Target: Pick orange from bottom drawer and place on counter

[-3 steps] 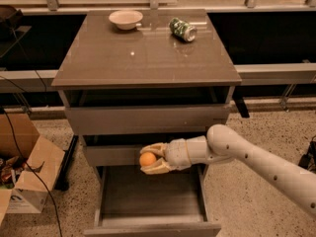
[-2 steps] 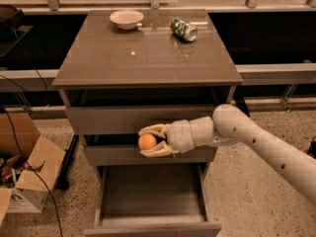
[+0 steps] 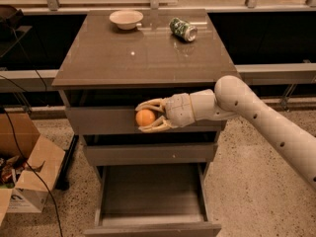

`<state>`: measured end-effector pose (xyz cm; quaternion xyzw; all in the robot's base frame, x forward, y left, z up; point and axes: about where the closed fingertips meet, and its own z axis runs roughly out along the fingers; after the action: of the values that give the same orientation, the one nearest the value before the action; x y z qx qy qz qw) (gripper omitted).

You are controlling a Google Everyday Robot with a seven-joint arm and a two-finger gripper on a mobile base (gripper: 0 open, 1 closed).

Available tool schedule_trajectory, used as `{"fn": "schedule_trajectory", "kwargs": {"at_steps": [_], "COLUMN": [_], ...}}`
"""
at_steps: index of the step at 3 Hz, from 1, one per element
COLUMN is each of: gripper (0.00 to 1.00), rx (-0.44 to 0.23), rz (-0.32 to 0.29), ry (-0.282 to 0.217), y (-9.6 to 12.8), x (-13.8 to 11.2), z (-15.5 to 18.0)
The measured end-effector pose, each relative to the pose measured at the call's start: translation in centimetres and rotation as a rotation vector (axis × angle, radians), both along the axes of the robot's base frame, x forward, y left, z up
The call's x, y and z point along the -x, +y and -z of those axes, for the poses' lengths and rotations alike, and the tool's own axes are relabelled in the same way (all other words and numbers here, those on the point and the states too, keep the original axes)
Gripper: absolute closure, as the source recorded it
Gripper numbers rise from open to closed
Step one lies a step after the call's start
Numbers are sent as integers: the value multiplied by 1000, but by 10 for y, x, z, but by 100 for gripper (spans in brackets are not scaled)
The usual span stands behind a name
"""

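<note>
Hanging just below the front edge of the counter (image 3: 143,53), our gripper (image 3: 140,117) pinches the orange (image 3: 145,117) between its two fingers (image 3: 150,103). Well below the counter, we see the bottom drawer (image 3: 150,194) pulled open. At the counter's far edge sit a bowl (image 3: 126,19) and a green can (image 3: 183,29).

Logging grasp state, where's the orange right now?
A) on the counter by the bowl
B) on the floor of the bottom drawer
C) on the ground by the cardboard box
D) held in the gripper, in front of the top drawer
D: the gripper clasps the orange from above and below, in front of the top drawer front, just under the counter edge and well above the open bottom drawer.
</note>
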<state>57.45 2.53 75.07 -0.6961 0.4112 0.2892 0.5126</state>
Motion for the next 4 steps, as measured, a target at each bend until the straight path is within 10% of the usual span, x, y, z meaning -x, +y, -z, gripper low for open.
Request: {"fn": "schedule_trajectory", "kwargs": {"at_steps": [3,4], "gripper": [100,100], "rx": [166,208], "rz": [16,74], "ry": [-282,-361], "y": [12,20], "x": [11,-26], "z": [-106,-156]}}
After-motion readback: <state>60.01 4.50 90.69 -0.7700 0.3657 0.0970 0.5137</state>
